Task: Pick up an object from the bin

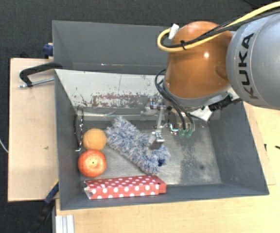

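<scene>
My gripper point(170, 134) hangs low over the middle of the bin, under the arm's orange cover. It is open, with nothing between its fingers. Its left fingertip point(156, 139) touches the right end of a fluffy blue-and-white duster point(132, 147) that lies slantwise across the floor. Bare bin floor lies under the right finger point(183, 129). An orange point(95, 140) and a red apple point(92, 163) sit one behind the other to the duster's left, well away from the fingers.
A long red box with white dots point(124, 187) lies along the front wall. A thin metal piece point(78, 125) leans at the left wall behind the orange. The arm and its cover hang over the bin's back right.
</scene>
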`<action>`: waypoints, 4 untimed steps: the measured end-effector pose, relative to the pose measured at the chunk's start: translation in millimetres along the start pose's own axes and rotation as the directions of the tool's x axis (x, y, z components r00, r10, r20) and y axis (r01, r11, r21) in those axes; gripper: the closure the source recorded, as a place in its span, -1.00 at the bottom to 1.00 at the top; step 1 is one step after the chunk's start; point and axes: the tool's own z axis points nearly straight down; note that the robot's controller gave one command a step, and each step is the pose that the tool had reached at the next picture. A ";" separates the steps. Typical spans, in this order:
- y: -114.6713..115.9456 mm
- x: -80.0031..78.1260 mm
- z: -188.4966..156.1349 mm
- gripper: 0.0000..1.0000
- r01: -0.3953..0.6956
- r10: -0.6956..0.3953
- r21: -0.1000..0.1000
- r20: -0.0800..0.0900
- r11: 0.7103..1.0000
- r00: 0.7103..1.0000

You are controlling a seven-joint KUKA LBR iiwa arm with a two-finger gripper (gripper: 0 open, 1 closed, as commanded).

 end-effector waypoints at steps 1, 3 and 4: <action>-0.6 -1.6 -3.9 -1.00 -0.002 0.002 -0.001 0.008 1.000 1.000; -30.6 -34.5 130.1 -1.00 -0.304 0.304 -0.005 0.009 0.953 0.953; -30.1 -52.1 165.6 -1.00 -0.270 0.270 -0.005 0.009 0.963 0.963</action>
